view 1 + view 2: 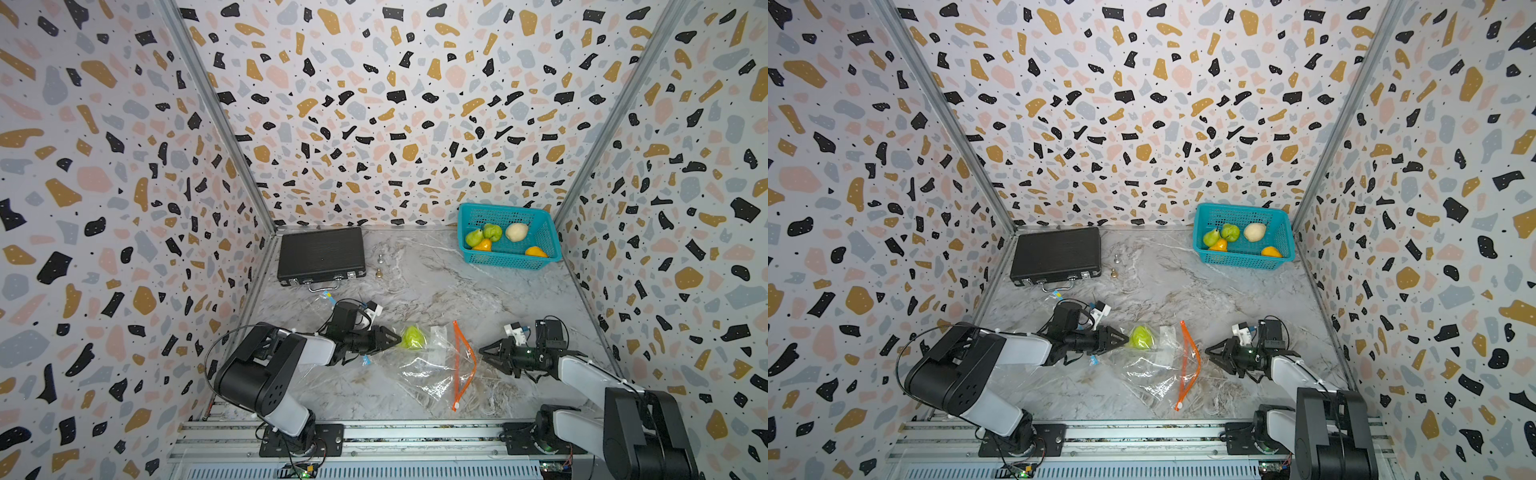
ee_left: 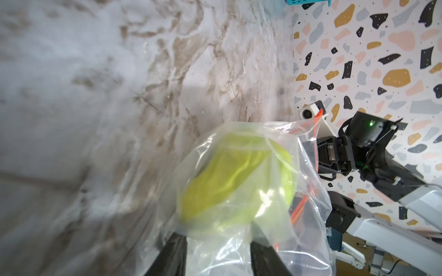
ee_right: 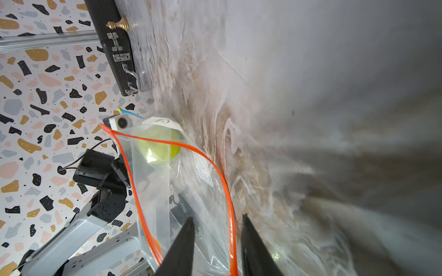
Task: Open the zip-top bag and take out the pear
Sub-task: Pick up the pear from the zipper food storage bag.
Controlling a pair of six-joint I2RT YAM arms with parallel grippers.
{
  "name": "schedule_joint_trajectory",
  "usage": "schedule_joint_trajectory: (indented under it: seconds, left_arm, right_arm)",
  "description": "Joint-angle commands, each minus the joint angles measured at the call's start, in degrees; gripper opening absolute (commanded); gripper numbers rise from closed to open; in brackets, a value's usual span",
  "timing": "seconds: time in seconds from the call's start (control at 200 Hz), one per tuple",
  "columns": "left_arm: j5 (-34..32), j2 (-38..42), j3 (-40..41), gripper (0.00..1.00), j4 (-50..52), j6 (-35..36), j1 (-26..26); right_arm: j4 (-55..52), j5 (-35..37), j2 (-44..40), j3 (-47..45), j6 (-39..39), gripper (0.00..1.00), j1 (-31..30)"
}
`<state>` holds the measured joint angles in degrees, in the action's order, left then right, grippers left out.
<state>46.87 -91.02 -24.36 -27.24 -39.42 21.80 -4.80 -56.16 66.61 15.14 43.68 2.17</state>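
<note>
Pear (image 1: 1140, 337) in zip-top bag (image 1: 1156, 374), left gripper (image 1: 1126, 338) beside it

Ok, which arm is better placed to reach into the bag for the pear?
Probably right. The orange zip of the bag gapes toward the right gripper; the left gripper sits at the closed end, the pear behind plastic.

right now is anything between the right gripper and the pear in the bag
Only the zip-top bag itself. Its orange zip looks parted toward the right gripper, and the pear sits at the far closed end by the left gripper, so loose film is what lies between.
</note>
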Motion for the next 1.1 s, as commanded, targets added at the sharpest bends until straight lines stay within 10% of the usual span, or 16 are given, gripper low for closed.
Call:
schedule_joint_trajectory:
  seconds: [0.0, 0.305, 1.091]
  left_arm:
    - [-0.93, -1.41, 1.25, 0.36, -1.18, 1.54, 0.08]
    - [-2.4, -5.77, 1.07, 0.31, -2.31, 2.0, 1.21]
    - [-3.28, 1.83, 0.91, 0.31, -6.77, -7.21, 7.9]
  right_arm:
    - [9.61, -3.03, -0.01, -0.87, 4.85, 0.25, -1.28]
    - [37.49, -4.44, 4.64, -4.64, 20.42, 0.04, -10.2]
    - [86.54, 4.66, 42.63, -2.05, 37.76, 0.0, -27.68]
